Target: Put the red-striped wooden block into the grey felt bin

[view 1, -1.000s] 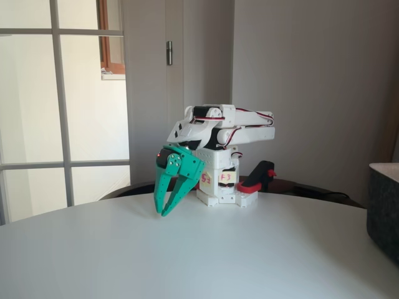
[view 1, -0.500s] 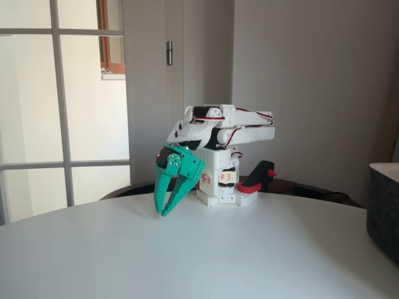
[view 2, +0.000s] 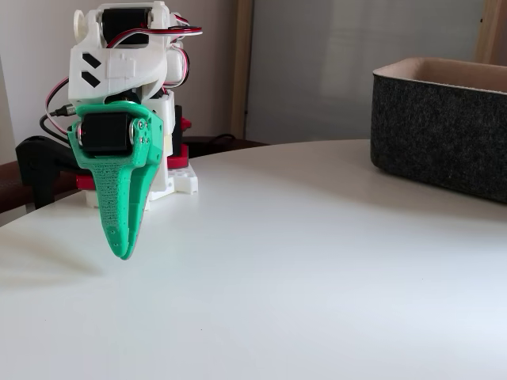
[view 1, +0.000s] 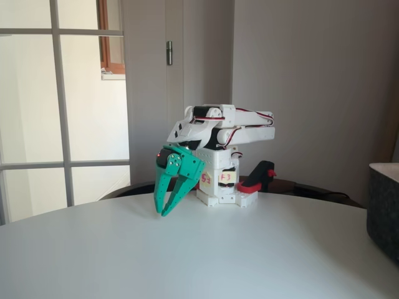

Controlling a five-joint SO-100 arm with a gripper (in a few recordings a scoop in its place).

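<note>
My green gripper [view 1: 164, 213] hangs from the folded white arm [view 1: 224, 128] at the back of the round white table [view 1: 206, 261]. Its fingertips point down just above the tabletop. The jaws meet at the tips with nothing between them, so it is shut and empty. In the other fixed view the gripper [view 2: 120, 253] shows side-on at the left. The grey felt bin [view 2: 444, 134] stands on the table to the right, well away from the gripper; in a fixed view a part of the bin [view 1: 383, 208] shows at the right edge. The red-striped wooden block is out of view.
A red-and-black clamp [view 1: 255, 179] holds the arm's base at the table's far edge. A glazed door and a wall stand behind the table. The tabletop between gripper and bin is bare white surface.
</note>
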